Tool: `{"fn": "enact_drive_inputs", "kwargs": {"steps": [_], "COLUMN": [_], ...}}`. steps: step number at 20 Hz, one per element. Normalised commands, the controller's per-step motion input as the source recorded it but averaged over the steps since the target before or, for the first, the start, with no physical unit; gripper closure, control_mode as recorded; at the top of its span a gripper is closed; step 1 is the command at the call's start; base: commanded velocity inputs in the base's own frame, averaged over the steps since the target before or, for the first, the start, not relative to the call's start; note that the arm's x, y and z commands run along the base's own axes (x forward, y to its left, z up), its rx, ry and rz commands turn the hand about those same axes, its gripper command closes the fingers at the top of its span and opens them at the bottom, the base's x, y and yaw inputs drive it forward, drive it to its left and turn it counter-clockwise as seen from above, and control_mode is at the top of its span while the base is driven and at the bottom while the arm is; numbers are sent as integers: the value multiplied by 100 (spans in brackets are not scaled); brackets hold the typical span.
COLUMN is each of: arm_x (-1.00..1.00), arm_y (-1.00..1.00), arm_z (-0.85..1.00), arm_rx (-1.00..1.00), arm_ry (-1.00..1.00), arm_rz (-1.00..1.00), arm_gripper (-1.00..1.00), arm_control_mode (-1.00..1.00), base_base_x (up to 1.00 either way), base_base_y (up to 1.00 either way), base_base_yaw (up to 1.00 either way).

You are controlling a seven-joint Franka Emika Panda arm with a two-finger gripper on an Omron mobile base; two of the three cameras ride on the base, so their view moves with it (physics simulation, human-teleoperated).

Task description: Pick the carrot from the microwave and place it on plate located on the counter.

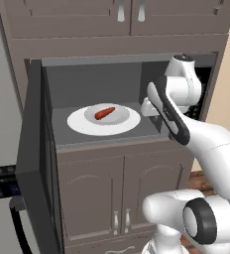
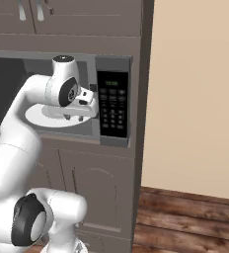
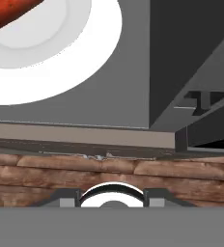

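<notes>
A red-orange carrot (image 1: 105, 113), short and tapered, lies on a small greyish dish (image 1: 118, 115) atop the white turntable (image 1: 82, 122) inside the open microwave (image 1: 87, 82). The robot's hand (image 2: 73, 117) hovers at the cavity's right front edge, open and holding nothing. The right base view shows the black keypad (image 2: 112, 105), its green display and button labels too blurred to read. The hand view adds the wooden floor (image 3: 41, 173) below, with the carrot at its upper left corner.
</notes>
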Motion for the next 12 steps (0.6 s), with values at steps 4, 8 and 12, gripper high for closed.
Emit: {"fn": "enact_drive_inputs", "kwargs": {"steps": [4, 8, 12], "arm_x": [-7, -5, 3], "arm_y": [54, 100, 100], "arm_z": [0, 0, 0], "arm_rx": [-2, -4, -3], "arm_ry": [-3, -22, -29], "arm_rz": [-2, -12, -17], "arm_gripper": [-100, -100, -100], "arm_control_mode": [-100, -100, -100], "base_base_x": [0, 0, 0], "base_base_y": [0, 0, 0], "base_base_yaw": [0, 0, 0]}}
